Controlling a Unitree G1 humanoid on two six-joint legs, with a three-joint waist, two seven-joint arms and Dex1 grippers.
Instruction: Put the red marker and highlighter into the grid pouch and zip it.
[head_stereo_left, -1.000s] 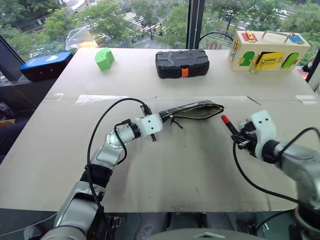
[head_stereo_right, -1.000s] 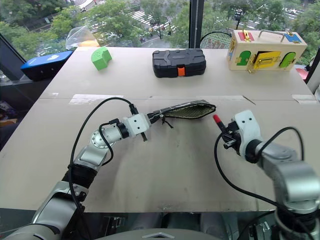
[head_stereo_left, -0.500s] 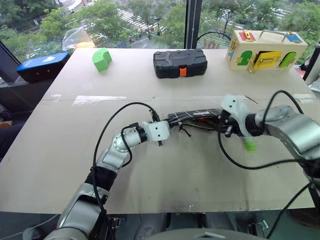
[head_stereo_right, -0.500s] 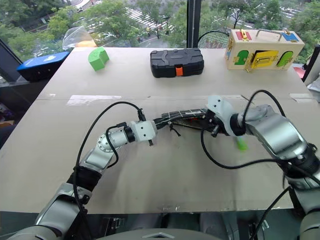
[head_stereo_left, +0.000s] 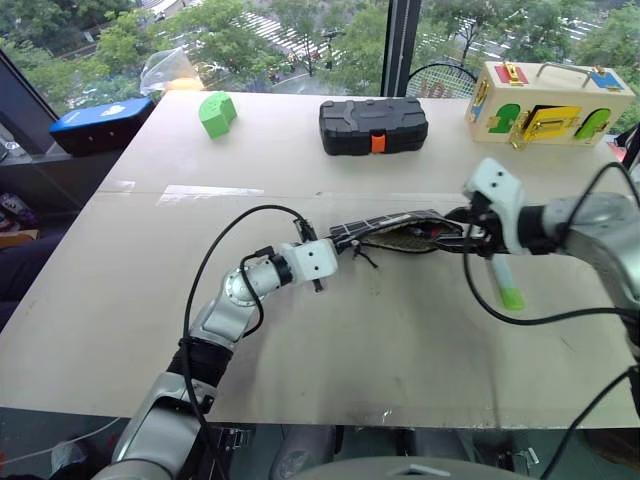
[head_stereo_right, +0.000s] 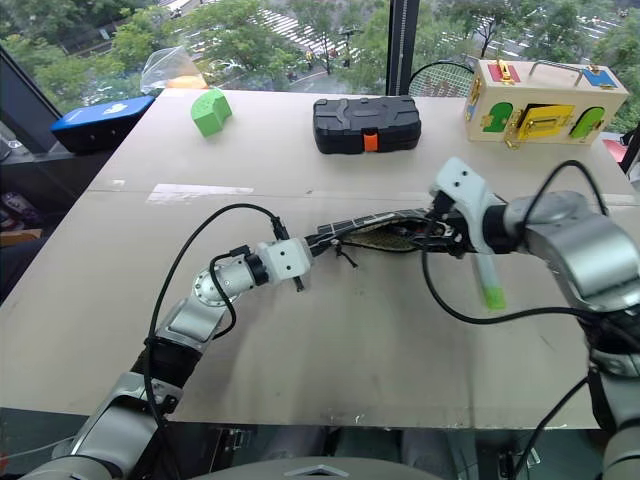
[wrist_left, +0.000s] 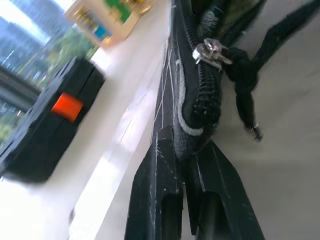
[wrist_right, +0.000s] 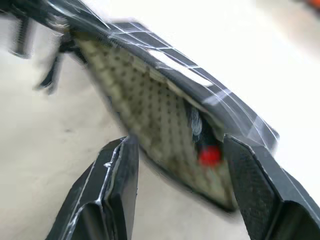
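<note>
The grid pouch (head_stereo_left: 395, 228) lies mid-table with its mouth gaping towards the right. My left gripper (wrist_left: 182, 140) is shut on the pouch's left end, beside the zipper pull (wrist_left: 210, 50). Inside the mouth, against the mesh lining, shows the red end of the red marker (wrist_right: 209, 155). My right gripper (wrist_right: 178, 145) hovers open just outside that mouth, with nothing between its fingers (wrist_right: 107, 192). The highlighter (head_stereo_left: 505, 278) lies on the table under my right forearm, its green cap towards me, apart from the pouch.
A black hard case (head_stereo_left: 373, 125) with an orange latch sits at the back centre. At the back right is a wooden latch box (head_stereo_left: 550, 103). A green block (head_stereo_left: 215, 113) and a blue case (head_stereo_left: 100, 125) are at the back left.
My right gripper carried the red marker leftward to the pouch mouth, let it go inside and opened. The left gripper kept its hold. The camera shifted slightly.
</note>
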